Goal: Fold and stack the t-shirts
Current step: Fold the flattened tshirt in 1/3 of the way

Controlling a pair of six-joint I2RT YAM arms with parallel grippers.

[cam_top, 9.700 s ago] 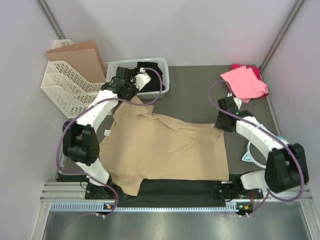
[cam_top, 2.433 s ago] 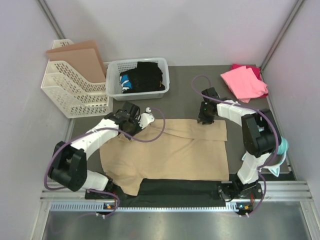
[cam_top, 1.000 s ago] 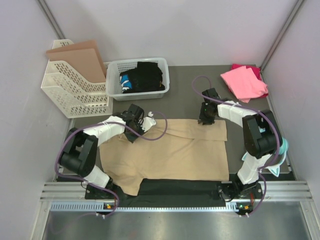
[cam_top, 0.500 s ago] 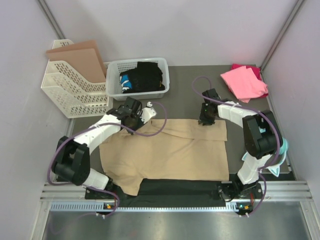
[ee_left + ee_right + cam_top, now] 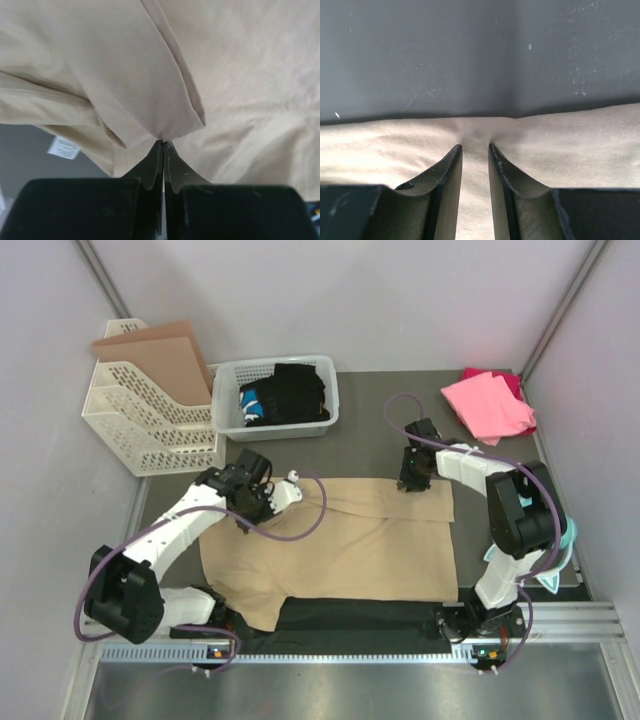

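The tan t-shirt lies spread across the dark table, its far part folded over into a straight top edge. My left gripper is at the shirt's upper left. In the left wrist view it is shut on a pointed fold of the tan cloth that hangs from the jaw tips. My right gripper rests on the shirt's far edge. There it has its jaws close together with a puckered ridge of tan cloth squeezed between them. A bright pink t-shirt lies over a magenta one at the back right corner.
A white basket with dark clothes stands behind the shirt. A white slotted file rack holding a brown cardboard sheet stands at the back left. A teal and white object lies by the right edge. A black strip runs along the front.
My left gripper has swung from beyond the shirt's far left corner back toward me over the cloth, still pinching the fold. The right gripper has moved left and down from the far right corner onto the far edge.
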